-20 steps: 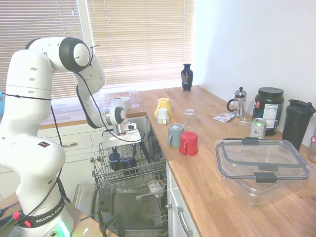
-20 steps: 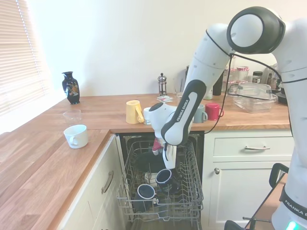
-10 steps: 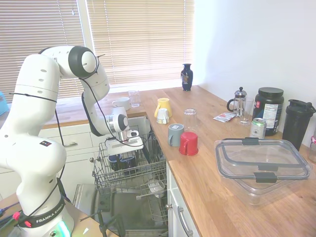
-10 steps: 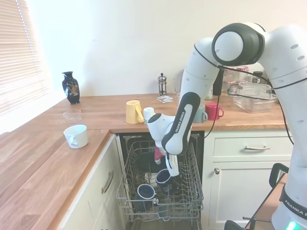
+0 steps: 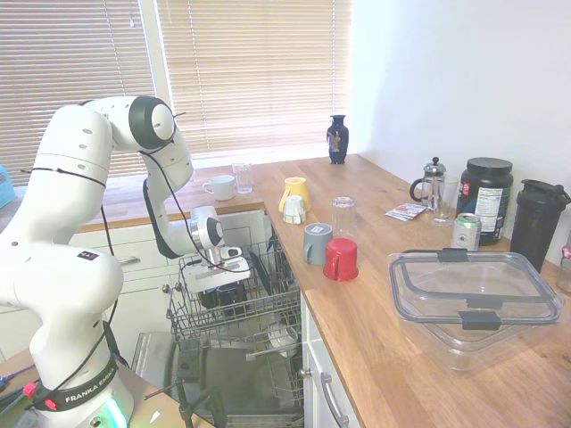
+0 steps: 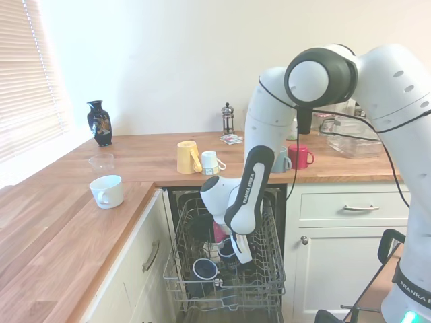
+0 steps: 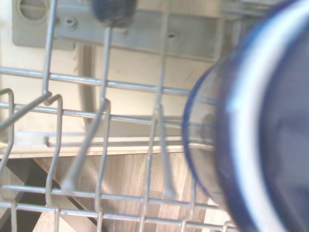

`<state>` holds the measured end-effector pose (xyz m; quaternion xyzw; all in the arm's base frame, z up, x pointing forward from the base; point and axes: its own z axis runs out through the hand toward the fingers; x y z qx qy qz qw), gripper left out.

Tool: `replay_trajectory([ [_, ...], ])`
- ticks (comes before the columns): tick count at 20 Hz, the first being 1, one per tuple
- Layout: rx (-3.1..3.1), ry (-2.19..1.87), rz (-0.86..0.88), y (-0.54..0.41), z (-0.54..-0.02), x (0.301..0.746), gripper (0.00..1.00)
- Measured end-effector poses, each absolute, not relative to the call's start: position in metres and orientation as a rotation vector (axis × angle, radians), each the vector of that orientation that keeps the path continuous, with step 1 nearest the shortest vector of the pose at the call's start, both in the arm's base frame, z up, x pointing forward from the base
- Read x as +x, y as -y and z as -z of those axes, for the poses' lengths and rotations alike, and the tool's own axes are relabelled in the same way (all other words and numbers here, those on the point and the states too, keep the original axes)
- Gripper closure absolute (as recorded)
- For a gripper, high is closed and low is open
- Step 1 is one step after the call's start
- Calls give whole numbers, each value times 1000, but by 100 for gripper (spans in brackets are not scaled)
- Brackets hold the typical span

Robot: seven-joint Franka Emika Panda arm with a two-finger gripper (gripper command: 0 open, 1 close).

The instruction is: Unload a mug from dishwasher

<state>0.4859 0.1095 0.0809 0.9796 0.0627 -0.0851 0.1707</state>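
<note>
The dishwasher's door [image 5: 223,383] is dropped open and its grey wire rack [image 6: 269,269] is pulled out under the wooden counter. My gripper [image 6: 237,256] reaches down into the rack [image 5: 268,312], right at a very dark navy mug [image 6: 224,250] that it largely hides. In the wrist view this mug [image 7: 270,121] fills one side from very close, its glossy rim blurred, with rack wires beside it. In the first exterior view the gripper [image 5: 219,283] covers the mug.
A second dark blue mug with a paler inside [image 6: 204,269] sits in the rack beside the gripper. On the counter stand a grey mug [image 5: 316,242], a red mug [image 5: 341,259], a yellow mug [image 5: 295,192], a white mug [image 6: 108,191] and a clear lidded container [image 5: 473,294].
The arm has folded downward and carried the gripper from above the rack down into it, to the dark mug. The mugs have not moved.
</note>
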Motion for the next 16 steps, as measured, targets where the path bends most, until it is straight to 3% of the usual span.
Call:
replay_trajectory([
  [3,2781,-179,249,-107,-74,484,0],
  [4,2780,-181,252,-107,-71,483,100],
  [16,2811,-184,203,-106,-67,485,100],
])
